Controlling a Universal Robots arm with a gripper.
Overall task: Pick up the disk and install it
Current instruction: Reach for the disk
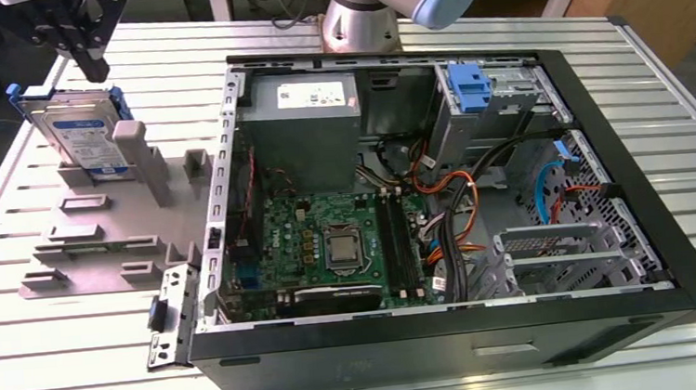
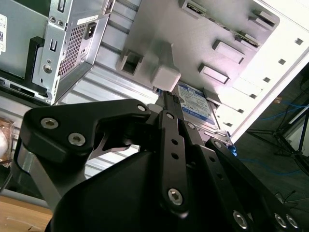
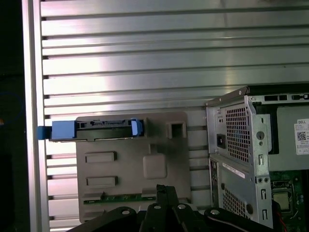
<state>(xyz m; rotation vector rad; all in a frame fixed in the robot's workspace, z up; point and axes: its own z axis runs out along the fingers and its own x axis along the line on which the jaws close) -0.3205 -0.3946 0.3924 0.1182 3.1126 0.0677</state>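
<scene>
Nearest to me the open computer case (image 1: 459,335) lies on its side on the ribbed worktop (image 1: 75,365), its inside a tangle of orange and black cables (image 1: 449,206). Anything carried in there could, I'd judge, snag on them. Beyond it, toward the exterior view's left, is the grey fixture (image 1: 91,243), and at its far end the disk (image 1: 70,133) stands on edge in a slot, blue carrier outward, close beside a grey post (image 1: 133,156) (a tight neighbour). Above the disk hangs the pincer (image 1: 96,70), apart from it, with nothing in its grasp. In both wrist views its fingertips (image 3: 161,191) look pressed together. That is the worry: clenched like this, a descent would land on the disk's top edge instead of straddling it, and could knock it askew in the slot. A grip taken off-centre might catch the post, or hold only the plastic frame and let the drive tilt. Farthest back stands the arm's base (image 1: 366,21).
</scene>
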